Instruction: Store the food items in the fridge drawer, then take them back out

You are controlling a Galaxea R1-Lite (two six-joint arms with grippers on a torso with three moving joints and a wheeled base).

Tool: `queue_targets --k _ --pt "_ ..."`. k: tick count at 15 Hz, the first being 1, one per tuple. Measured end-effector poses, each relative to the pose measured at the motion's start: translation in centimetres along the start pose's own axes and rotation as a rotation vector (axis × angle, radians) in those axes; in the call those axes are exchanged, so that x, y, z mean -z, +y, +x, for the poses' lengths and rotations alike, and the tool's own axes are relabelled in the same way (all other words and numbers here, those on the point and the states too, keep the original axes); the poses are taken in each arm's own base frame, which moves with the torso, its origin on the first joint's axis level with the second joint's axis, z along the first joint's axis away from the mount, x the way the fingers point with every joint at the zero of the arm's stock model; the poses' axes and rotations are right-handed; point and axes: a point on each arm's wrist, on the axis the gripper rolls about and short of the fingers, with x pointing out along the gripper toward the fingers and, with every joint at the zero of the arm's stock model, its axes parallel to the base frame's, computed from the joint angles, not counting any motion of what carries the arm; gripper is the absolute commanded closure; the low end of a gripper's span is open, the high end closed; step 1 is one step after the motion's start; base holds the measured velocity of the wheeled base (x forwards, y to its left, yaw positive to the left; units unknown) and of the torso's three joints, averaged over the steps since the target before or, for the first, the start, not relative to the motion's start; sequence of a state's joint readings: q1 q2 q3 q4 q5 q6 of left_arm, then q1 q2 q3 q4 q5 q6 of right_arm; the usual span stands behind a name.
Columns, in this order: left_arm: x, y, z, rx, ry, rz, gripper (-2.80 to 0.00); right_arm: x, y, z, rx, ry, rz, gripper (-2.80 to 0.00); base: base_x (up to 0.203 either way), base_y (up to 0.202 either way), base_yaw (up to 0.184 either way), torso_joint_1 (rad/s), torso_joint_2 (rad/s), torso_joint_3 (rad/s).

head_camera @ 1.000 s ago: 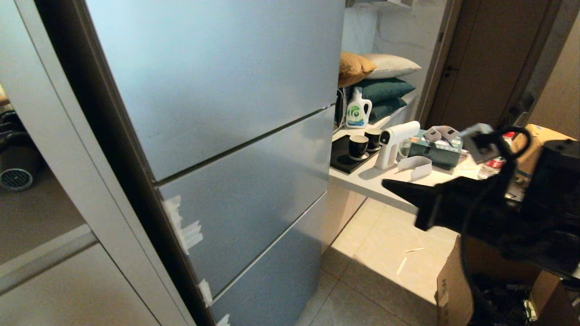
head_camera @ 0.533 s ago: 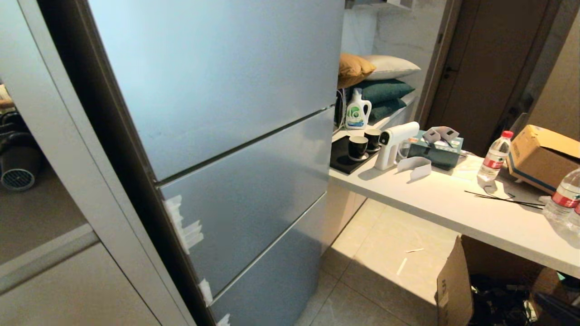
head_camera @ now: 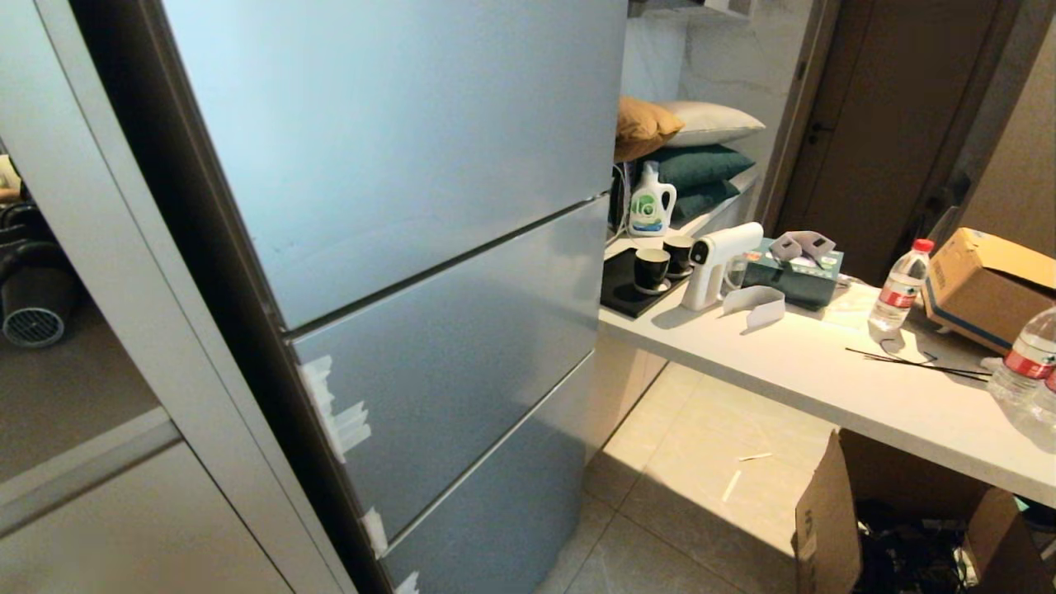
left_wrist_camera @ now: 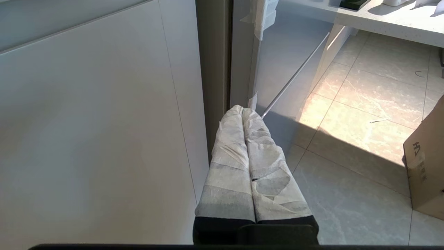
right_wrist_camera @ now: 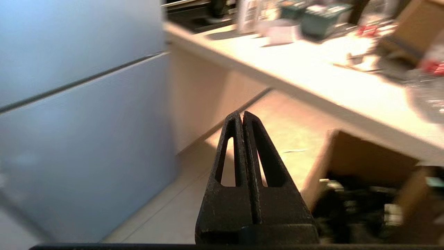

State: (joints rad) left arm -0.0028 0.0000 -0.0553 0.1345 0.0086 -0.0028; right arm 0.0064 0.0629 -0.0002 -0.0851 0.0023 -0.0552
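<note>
1. Fridge drawer (head_camera: 445, 363), the middle blue-grey panel with white tape scraps (head_camera: 334, 412) along its left edge, sits pushed in flush.
2. Left pincer (left_wrist_camera: 242, 113), wrapped in white paper, has its fingers pressed together, low beside the fridge's lower corner, holding nothing.
3. Right pincer (right_wrist_camera: 241, 116) is black, fingers together and empty, above the floor near the white surface (head_camera: 825, 371).

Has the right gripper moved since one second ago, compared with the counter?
Yes. Earlier it hung in front of the counter in the head view; now it is gone from that view. The right gripper is shut, low beside the fridge drawer.
</note>
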Motion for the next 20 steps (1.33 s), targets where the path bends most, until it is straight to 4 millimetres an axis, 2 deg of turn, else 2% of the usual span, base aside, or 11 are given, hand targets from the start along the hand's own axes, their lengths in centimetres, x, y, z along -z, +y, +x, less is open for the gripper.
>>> queue_targets --k 4,20 --pt "0.0 0.0 0.0 0.0 0.0 0.0 0.0 0.15 0.01 -0.47 0.014 -0.051 -0.003 0.0 0.0 0.0 0.0 0.0 0.0 0.0" --pt "0.01 0.0 0.0 0.0 0.0 0.0 0.0 0.19 0.01 -0.55 0.016 -0.058 -0.005 0.0 0.0 0.0 0.0 0.0 0.0 0.0"
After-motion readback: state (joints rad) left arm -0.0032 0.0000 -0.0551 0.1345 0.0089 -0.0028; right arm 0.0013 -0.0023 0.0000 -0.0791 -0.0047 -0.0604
